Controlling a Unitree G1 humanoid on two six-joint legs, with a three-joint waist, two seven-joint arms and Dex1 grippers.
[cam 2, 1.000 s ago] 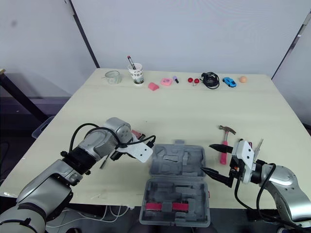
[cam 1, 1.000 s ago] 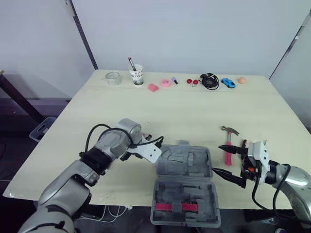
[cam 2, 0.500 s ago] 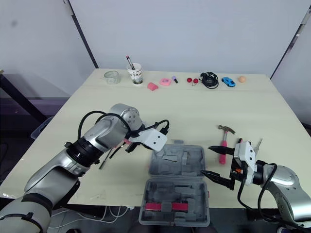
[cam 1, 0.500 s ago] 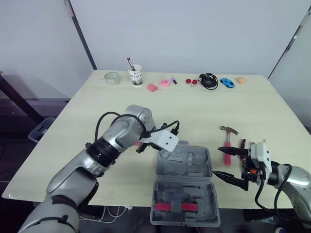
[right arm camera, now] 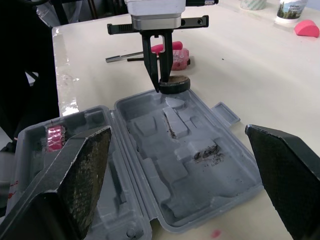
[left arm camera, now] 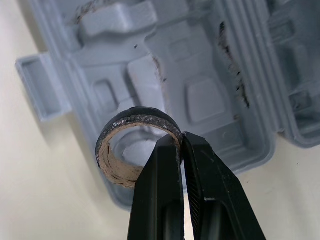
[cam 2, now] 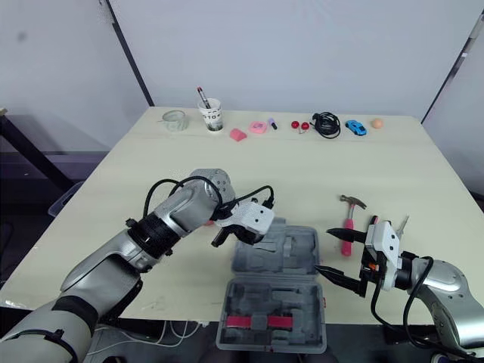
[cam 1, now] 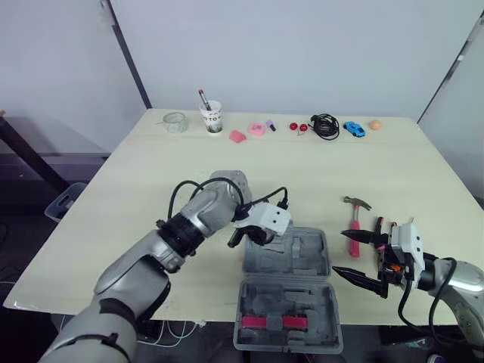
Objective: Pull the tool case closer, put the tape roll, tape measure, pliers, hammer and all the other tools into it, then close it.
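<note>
While the tool case point(cam 1: 302, 257) lies open, left gripper point(left arm camera: 181, 140): pinching tape roll point(left arm camera: 140, 114) above its far-left corner, seemingly not touching.
right gripper point(cam 1: 346, 253): spread wide, near hammer point(cam 1: 354, 227).

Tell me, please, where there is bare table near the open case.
Bare: the wide table strip between the tool case and the far row with the cup. Crowded: right of the case, with the hammer and open right gripper; its far-left corner, where the left gripper holds the tape roll.
</note>
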